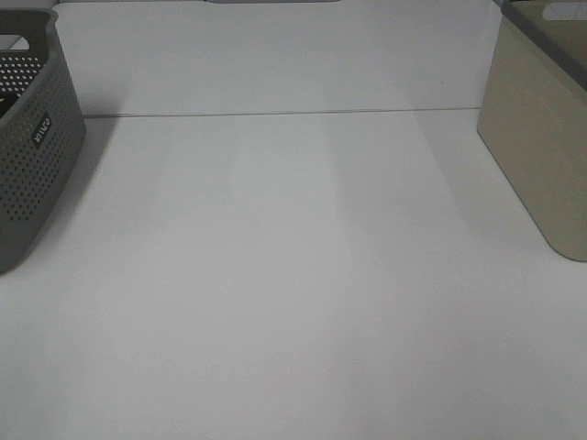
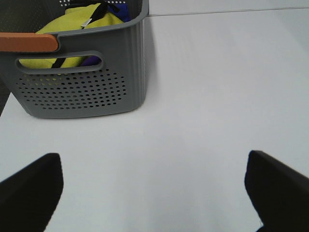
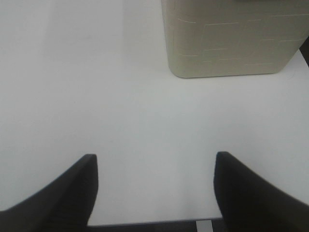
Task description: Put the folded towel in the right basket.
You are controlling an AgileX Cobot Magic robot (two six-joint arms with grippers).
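No folded towel lies on the white table (image 1: 293, 275) in any view. The right basket (image 1: 541, 137) is beige with solid walls and stands at the table's right edge; it also shows in the right wrist view (image 3: 231, 38), its inside hidden. The grey perforated left basket (image 1: 32, 147) stands at the left edge. In the left wrist view this basket (image 2: 82, 82) holds yellow cloth (image 2: 77, 24) with black and blue cloth. My left gripper (image 2: 154, 193) is open and empty over bare table. My right gripper (image 3: 154, 188) is open and empty near the table's front edge. Neither gripper shows in the exterior view.
A seam (image 1: 275, 114) runs across the far part of the table between the two baskets. An orange-brown strip (image 2: 29, 42) lies along the grey basket's rim. The table's front edge (image 3: 145, 223) shows close under my right gripper.
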